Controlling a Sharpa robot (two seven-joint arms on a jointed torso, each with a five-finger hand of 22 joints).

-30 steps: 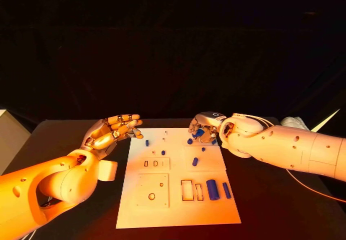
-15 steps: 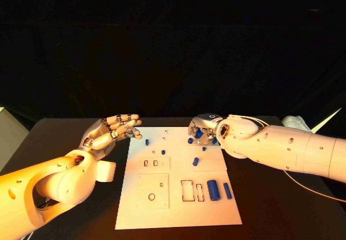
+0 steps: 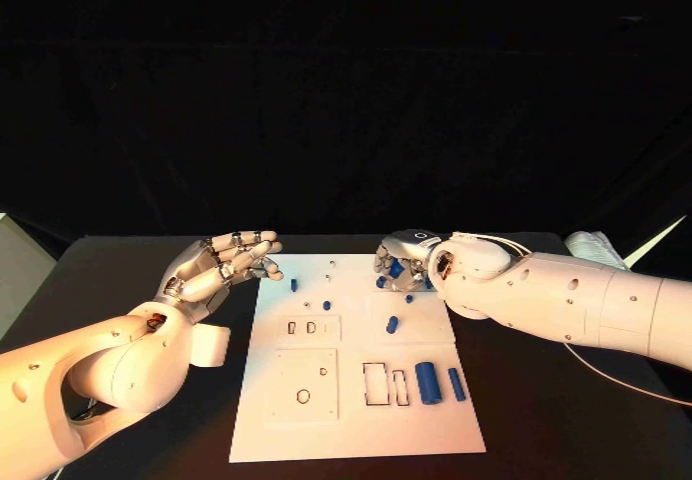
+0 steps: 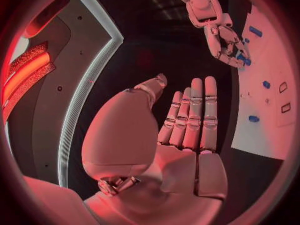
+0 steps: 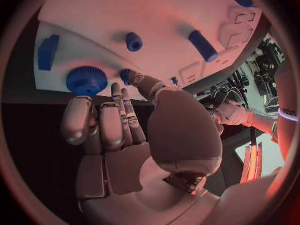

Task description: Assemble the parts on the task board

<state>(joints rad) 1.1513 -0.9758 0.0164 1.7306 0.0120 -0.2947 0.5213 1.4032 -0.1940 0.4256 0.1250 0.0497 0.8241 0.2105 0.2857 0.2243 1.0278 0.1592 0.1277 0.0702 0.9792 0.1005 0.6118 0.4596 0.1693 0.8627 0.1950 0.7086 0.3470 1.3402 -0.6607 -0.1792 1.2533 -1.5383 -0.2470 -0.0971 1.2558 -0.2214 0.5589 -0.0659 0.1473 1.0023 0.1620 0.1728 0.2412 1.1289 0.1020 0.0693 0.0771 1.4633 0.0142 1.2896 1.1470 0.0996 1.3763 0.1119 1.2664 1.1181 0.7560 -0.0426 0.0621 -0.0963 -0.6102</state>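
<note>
Task board [image 3: 353, 400] lies mid-table [image 3: 101, 270], parts [image 3: 427, 379] on it.

Small blue parts [image 3: 427, 379] on white task board [image 3: 356, 430]

The right robot hand [image 3: 402, 262] now sits a tiny bit lower and closer to the task board [image 3: 353, 420] than before, at its far right corner. The left robot hand [image 3: 224, 264] barely moves, with its fingers held as before.

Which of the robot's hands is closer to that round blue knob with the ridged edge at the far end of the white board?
The right hand: its fingertips hover right beside the ridged blue knob. The left hand is off the task board's opposite edge, holding nothing.
</note>
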